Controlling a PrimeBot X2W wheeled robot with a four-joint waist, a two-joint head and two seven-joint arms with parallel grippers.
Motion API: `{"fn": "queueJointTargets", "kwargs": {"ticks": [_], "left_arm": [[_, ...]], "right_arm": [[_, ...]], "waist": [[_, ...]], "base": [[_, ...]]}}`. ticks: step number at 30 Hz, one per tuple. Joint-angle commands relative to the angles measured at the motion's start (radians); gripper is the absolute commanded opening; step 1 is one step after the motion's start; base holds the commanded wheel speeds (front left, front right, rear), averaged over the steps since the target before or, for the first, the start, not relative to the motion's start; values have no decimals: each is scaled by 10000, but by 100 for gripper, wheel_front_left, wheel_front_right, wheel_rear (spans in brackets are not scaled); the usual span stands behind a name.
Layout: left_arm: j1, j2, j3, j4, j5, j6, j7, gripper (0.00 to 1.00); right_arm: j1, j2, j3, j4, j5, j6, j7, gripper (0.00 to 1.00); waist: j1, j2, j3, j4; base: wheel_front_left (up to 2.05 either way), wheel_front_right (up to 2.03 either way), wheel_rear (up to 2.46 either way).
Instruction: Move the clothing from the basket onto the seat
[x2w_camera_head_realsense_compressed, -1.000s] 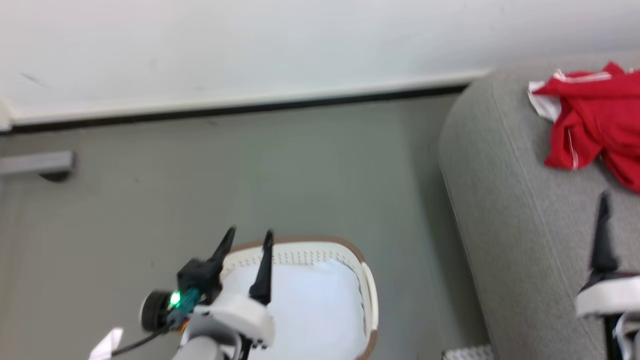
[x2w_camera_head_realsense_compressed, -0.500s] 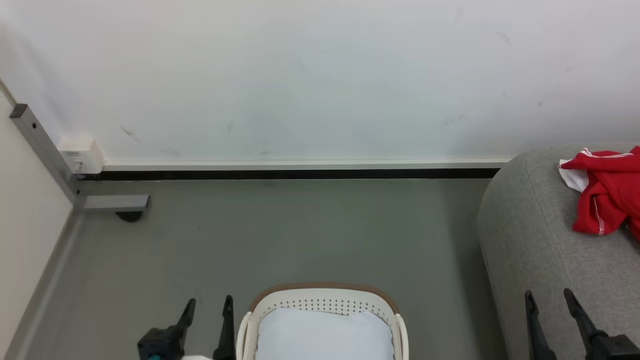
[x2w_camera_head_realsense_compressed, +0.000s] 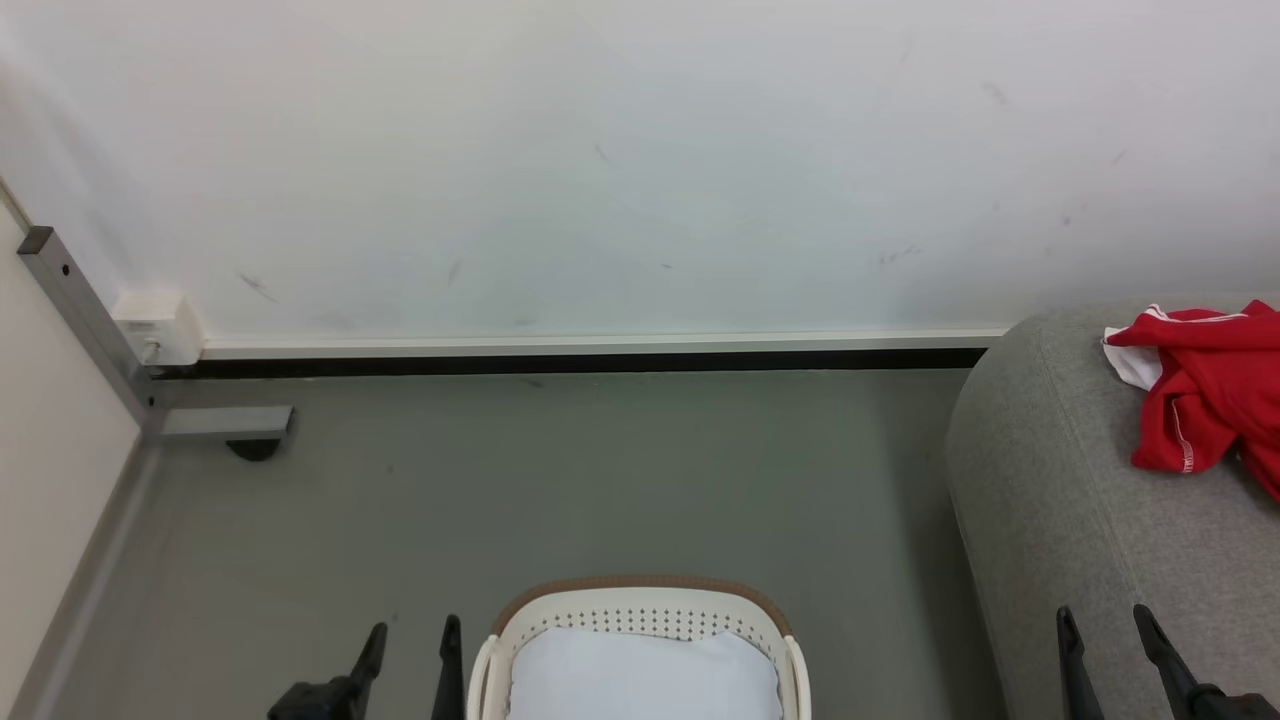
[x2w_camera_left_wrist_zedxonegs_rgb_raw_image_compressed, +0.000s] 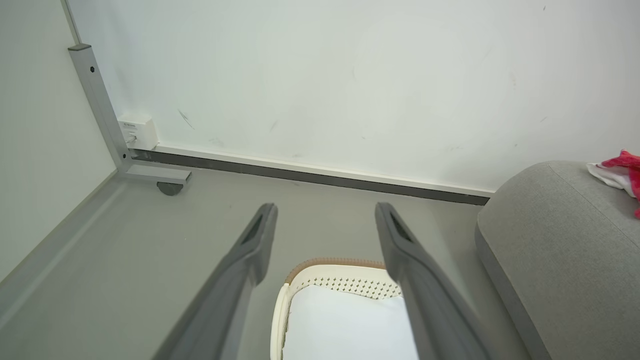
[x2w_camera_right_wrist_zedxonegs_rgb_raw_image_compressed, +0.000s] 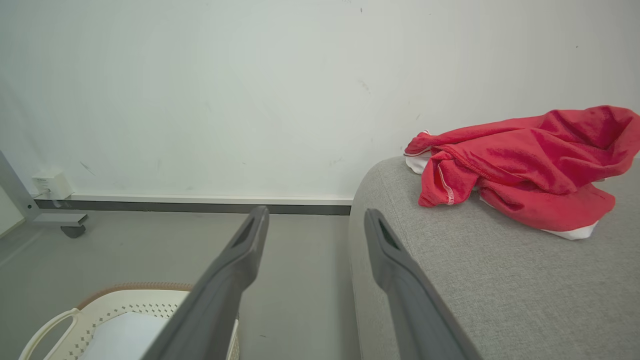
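The red clothing (x2w_camera_head_realsense_compressed: 1205, 395) with white trim lies crumpled on the grey seat (x2w_camera_head_realsense_compressed: 1080, 520) at the right; the right wrist view shows the clothing (x2w_camera_right_wrist_zedxonegs_rgb_raw_image_compressed: 525, 165) on top of the seat (x2w_camera_right_wrist_zedxonegs_rgb_raw_image_compressed: 475, 280). The white basket (x2w_camera_head_realsense_compressed: 640, 612) with its brown rim stands on the floor at the bottom centre, with pale lining inside and no red cloth showing. My left gripper (x2w_camera_head_realsense_compressed: 413, 640) hangs open just left of the basket (x2w_camera_left_wrist_zedxonegs_rgb_raw_image_compressed: 345, 285). My right gripper (x2w_camera_head_realsense_compressed: 1105, 627) is open over the seat's near part, nothing between its fingers.
A white wall with a dark skirting strip runs across the back. A grey metal frame leg with a caster (x2w_camera_head_realsense_compressed: 215, 425) and a small white box (x2w_camera_head_realsense_compressed: 158, 327) stand in the left corner. Grey floor (x2w_camera_head_realsense_compressed: 560, 480) lies between basket and wall.
The head camera has swung up and level since a second ago, so the whole picture shifted. Both grippers now sit lower in the picture, side by side, and both stay open.
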Motion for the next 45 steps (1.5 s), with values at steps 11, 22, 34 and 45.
{"fn": "queueJointTargets", "kwargs": {"ticks": [11,22,34,45], "left_arm": [[16,-280,224,215,280,-538,3,0],[-40,-310,617,266,-1364,-798,508,0],[-150,-338,1049,31,-3324,-1103,1032,0],[-252,-361,1407,-137,-4882,-1349,1468,0]], "right_arm": [[-17,8,-78,66,-25,0,-1,0],[-144,44,-200,181,1793,-2,554,0],[-262,28,-179,-83,3975,-4,1031,0],[-390,15,-218,-233,5711,-6,1465,0]], "waist": [[1,-1,15,-82],[1,-1,39,-43],[1,-1,72,9],[1,-1,102,57]], "base": [[0,0,0],[0,0,0],[0,0,0],[0,0,0]]}}
